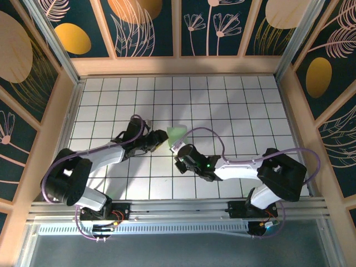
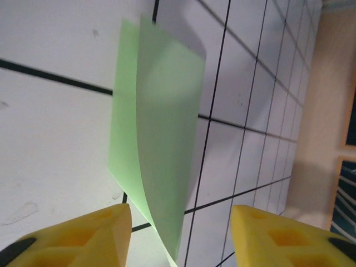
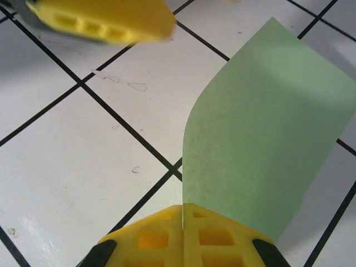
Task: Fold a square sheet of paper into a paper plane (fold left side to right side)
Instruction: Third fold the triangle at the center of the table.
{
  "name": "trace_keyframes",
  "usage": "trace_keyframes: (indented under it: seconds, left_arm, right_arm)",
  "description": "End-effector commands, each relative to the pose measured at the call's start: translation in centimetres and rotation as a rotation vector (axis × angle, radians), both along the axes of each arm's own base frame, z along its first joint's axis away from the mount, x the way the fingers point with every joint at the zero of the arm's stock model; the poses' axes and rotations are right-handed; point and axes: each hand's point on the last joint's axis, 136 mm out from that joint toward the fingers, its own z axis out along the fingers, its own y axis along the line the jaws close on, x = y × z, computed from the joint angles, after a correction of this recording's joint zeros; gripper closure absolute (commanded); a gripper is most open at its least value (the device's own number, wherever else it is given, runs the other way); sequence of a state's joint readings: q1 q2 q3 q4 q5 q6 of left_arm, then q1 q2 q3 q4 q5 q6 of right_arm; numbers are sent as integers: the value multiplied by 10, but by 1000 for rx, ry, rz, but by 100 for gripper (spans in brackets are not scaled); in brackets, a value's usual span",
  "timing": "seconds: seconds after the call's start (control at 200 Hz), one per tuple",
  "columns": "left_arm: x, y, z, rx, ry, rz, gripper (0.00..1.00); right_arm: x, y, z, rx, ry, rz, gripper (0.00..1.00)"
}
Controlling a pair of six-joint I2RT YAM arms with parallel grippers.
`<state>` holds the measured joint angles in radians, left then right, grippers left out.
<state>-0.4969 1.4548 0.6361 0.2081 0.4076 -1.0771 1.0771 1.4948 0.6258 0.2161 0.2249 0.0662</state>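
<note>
Curling above the grid table [image 1: 233,100], the light green paper [image 3: 267,128] stands doubled over between the claws. The right claw [image 3: 183,217] pinches its edge; the left claw [image 2: 179,228] is spread around it.

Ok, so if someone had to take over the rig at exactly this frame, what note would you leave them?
Left gripper: open, a finger on either side of the paper's lower edge, not clamping it.
Right gripper: shut on the square sheet of paper, pinching one edge.
Paper: near the middle of the table, between the two grippers, bowed upward and curling over on itself.
Done: sheet picked up and bent; no sharp crease visible.
Left: bring the left side onto the right, press the fold flat, then all later plane folds.
</note>
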Motion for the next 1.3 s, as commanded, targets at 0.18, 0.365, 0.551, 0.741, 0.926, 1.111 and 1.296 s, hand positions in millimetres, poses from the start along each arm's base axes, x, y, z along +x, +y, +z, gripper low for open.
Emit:
trace_keyframes:
  seconds: [0.18,0.365,0.551,0.741,0.926,1.111,1.296]
  left_arm:
    - [6,-4,16,40,-77,-125,72]
    - [14,-31,18,2,-97,-241,83]
    - [16,-57,-10,67,-45,-345,88]
    - [15,-68,-39,114,6,-397,89]
    - [14,-67,-63,167,46,-404,91]
    - [10,-59,-84,234,82,-400,93]
    - [5,-52,-98,280,110,-397,94]
  right_arm:
    - [-23,3,-2,182,284,111,100]
    - [-32,6,-6,272,429,164,100]
    - [-35,12,-7,302,489,188,100]
    - [-35,10,-9,321,520,177,100]
    - [-35,9,-12,323,543,169,100]
    - [-33,6,-15,319,556,151,100]
    - [-25,-2,-21,292,563,99,100]
